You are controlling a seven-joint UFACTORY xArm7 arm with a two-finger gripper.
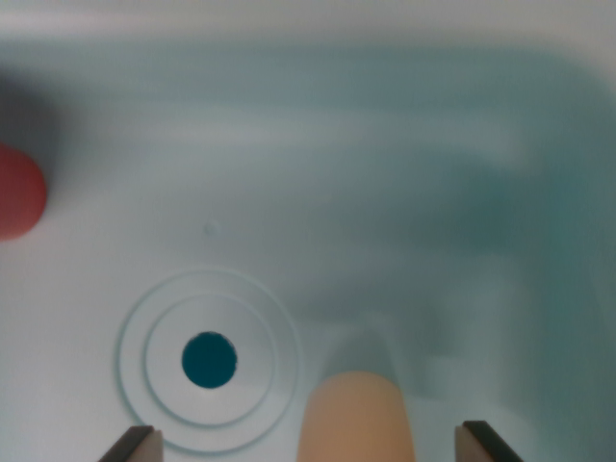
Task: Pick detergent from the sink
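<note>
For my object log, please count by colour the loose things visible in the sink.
Red: 1, a red rounded object cut off at the wrist view's left edge.
Peach: 1, a peach rounded plastic object between the hand's fingertips.
Total: 2.

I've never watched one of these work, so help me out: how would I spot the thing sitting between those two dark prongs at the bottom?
Start with the pale sink and its dark round drain hole. Just to the wrist view's right of the drain, at the bottom edge, a peach-coloured rounded object rises between the open gripper fingertips. Unlike the red round object at the left edge, it is pale and elongated.
</note>
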